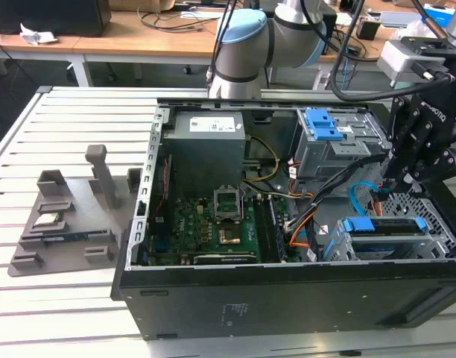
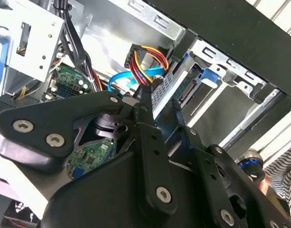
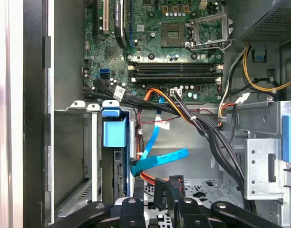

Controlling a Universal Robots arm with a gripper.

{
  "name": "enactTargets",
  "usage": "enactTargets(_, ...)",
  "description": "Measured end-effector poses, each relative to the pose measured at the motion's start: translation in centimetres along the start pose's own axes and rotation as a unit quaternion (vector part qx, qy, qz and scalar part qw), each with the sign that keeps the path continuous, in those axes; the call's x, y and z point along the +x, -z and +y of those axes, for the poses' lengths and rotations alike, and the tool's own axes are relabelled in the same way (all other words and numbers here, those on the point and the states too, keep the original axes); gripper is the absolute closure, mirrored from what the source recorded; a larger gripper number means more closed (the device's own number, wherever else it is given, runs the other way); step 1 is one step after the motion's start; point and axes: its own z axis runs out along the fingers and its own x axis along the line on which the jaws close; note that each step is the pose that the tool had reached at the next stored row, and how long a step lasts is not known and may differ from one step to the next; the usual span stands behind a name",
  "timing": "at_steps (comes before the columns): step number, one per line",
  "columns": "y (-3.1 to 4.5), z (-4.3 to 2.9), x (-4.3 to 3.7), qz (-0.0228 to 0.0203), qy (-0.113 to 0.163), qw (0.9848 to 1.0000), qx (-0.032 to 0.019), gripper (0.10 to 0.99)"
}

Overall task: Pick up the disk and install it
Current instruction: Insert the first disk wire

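On the counter (image 1: 71, 306), at the exterior view's left, a grey holder (image 1: 64, 246) has a little silver chip (image 1: 46, 220) in it. Next comes the open computer case (image 1: 287, 298) with its green board (image 1: 213, 224) inside. At the right, the disk (image 1: 377, 226) sits in the lower metal cage (image 1: 437, 246). The end effector (image 1: 396, 183) hangs just above, fingers a little apart, holding nothing.
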Motion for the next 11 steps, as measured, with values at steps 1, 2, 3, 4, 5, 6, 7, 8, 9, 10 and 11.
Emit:
enactTargets(1,0.0,-0.04,-0.19,0.0,0.0,1.0,0.0,0.753)
enactTargets(2,-0.03,-0.14,-0.27,0.0001,0.0,1.0,0.0,0.753)
enactTargets(3,-0.06,-0.19,-0.28,0.001,0.0,1.0,0.0,0.753)
enactTargets(4,-0.14,-0.29,-0.28,0.0023,0.0,1.0,0.0,0.753)
enactTargets(5,-0.33,-0.45,-0.3,0.0066,0.0,1.0,0.0001,0.753)
enactTargets(6,-0.64,-0.51,-0.32,0.0101,0.0,0.9999,0.0001,0.753)
enactTargets(7,-0.76,-0.52,-0.33,0.0105,0.0,0.9999,0.0,0.753)
enactTargets(8,-0.81,-0.52,-0.33,0.0106,0.0,0.9999,0.0,0.753)
enactTargets(9,-0.81,-0.52,-0.33,0.0108,0.0,0.9999,0.0001,0.753)
enactTargets(10,-0.81,-0.52,-0.33,0.0109,0.0,0.9999,0.0001,0.753)
enactTargets(11,-0.82,-0.52,-0.33,0.0108,0.0,0.9999,0.0001,0.753)
